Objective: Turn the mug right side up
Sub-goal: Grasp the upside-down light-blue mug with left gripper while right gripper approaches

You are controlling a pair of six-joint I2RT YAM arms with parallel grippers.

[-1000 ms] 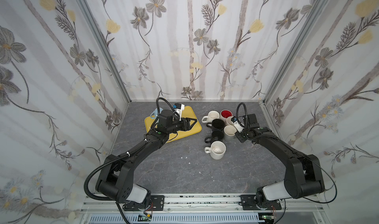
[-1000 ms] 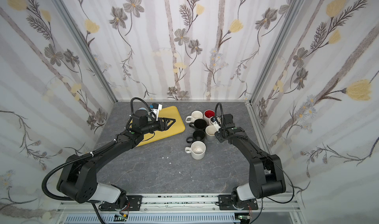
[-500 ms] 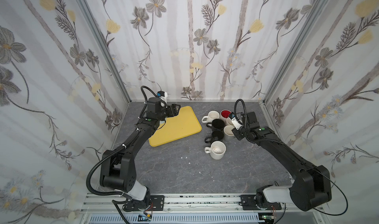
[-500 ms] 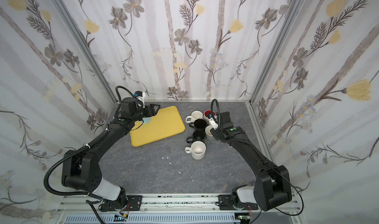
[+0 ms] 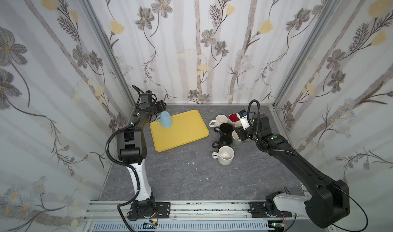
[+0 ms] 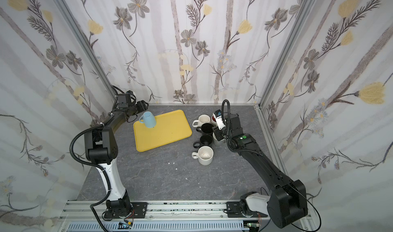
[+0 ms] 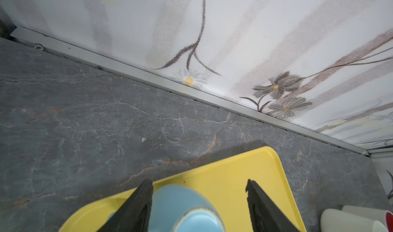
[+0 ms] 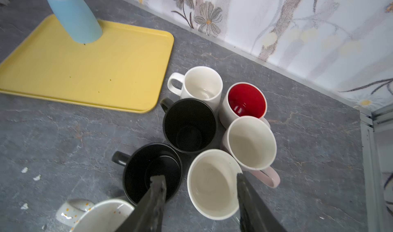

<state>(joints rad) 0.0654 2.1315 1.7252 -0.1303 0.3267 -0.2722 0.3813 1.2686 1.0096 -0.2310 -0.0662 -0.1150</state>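
The light-blue mug stands upside down, rim down, on the far left corner of the yellow tray. My left gripper sits just behind it. In the left wrist view the gripper is open with the mug between its fingers, close against one finger and well clear of the other. My right gripper hovers over the cluster of upright mugs. It is open, and a cream mug lies between its fingers.
Right of the tray stand several upright mugs: white, red-lined, two black, a pink-handled one and a speckled cream one in front. The back wall rail runs close behind the left gripper.
My left gripper has drawn back from over the tray's middle toward the far left corner, and the blue mug now shows. The right gripper's jaws have widened slightly over the mugs.
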